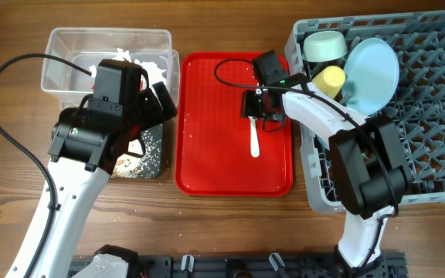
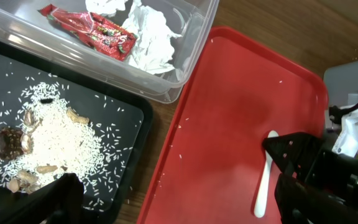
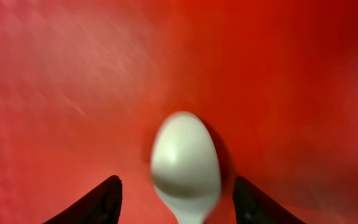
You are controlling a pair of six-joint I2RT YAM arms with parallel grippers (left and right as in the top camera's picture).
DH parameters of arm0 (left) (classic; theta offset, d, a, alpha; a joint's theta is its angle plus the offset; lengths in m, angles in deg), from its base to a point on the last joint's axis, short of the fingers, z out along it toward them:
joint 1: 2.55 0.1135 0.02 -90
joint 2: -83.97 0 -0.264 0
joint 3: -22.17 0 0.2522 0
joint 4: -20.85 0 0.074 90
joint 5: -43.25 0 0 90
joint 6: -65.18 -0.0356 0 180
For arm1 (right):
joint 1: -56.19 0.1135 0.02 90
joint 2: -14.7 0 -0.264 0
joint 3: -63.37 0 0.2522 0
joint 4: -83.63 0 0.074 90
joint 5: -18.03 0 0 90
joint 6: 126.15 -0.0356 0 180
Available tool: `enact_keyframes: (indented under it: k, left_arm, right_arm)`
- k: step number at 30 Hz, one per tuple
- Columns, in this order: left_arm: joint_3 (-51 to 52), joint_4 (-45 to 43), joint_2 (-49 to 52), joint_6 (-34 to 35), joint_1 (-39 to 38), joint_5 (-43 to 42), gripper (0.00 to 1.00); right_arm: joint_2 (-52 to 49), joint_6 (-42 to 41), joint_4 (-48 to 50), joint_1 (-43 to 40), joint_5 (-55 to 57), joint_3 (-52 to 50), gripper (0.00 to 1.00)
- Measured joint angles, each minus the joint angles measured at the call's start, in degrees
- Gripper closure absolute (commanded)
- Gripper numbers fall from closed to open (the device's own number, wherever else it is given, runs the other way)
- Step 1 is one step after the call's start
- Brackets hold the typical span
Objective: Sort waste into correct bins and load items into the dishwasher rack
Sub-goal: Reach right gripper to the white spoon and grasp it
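Left wrist: red wrapper (image 2: 95, 32) print unreadable; left fingers (image 2: 61, 194), cannot tell state; right fingers (image 3: 98, 202) spread, straddling spoon (image 3: 185, 165).

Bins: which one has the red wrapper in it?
The clear tub: the red wrapper lies inside it beside white tissue wads. The black tray next to it holds loose food scraps instead.

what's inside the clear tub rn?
Red wrapper and crumpled white tissue wads in the clear tub. Overhead, the left arm covers part of it; the wrist view crops the rest.
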Motion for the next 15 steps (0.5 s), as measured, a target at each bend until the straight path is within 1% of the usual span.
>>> enact_keyframes:
  k: [1,2,3,4,6,8,15]
  left_arm:
    - [0.0,0.0,0.0,0.0,0.0,0.0,0.0]
    - [0.0,0.0,0.0,0.0,0.0,0.0,0.0]
    - [0.0,0.0,0.0,0.0,0.0,0.0,0.0]
    - [0.0,0.0,0.0,0.0,0.0,0.0,0.0]
    - [0.0,0.0,0.0,0.0,0.0,0.0,0.0]
    - [0.0,0.0,0.0,0.0,0.0,0.0,0.0]
    - [0.0,0.0,0.0,0.0,0.0,0.0,0.0]
  right_arm:
    - [-0.3,0.0,0.5,0.0,0.0,0.0,0.52]
    - [-0.4,-0.1,0.7,0.0,-0.1,0.2,0.58]
    - [-0.5,-0.1,0.8,0.0,-0.2,0.2,0.64]
    - [-0.7,0.1,0.8,0.0,-0.2,0.2,0.74]
    - [-1.0,-0.3,1.0,0.0,-0.2,0.3,0.87]
    - [-1.2,-0.3,1.2,-0.1,-1.3,0.3,0.96]
    - [-1.4,-0.2,1.1,0.0,-1.7,0.4,0.96]
